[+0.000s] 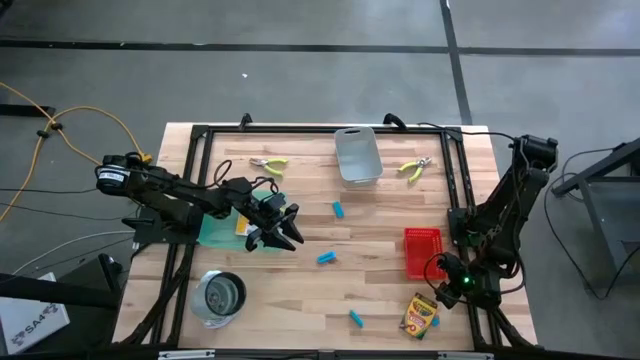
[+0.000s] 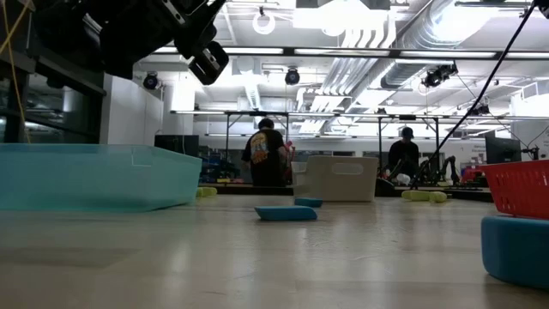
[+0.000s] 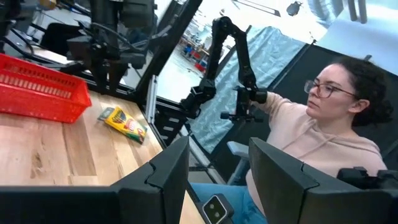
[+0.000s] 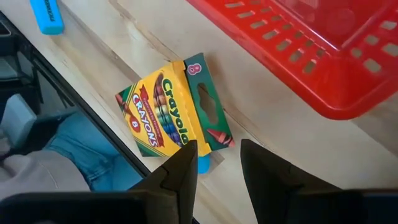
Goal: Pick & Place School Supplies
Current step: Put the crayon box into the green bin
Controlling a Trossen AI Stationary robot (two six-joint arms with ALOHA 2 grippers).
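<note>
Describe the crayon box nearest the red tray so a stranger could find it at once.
Start at the red tray on the table's right side. Just beyond its near end lies the crayon box, yellow and green, printed Crayola, flat on the wood beside the right gripper; a blue block peeks from under it.

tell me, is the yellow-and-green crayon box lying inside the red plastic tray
No, the yellow-and-green crayon box lies flat on the wooden table, beside the red plastic tray.

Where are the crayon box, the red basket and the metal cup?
crayon box (image 4: 171,118): right wrist view, front label.
red basket (image 1: 422,252): high view, its rim.
metal cup (image 1: 222,297): high view, its rim.
</note>
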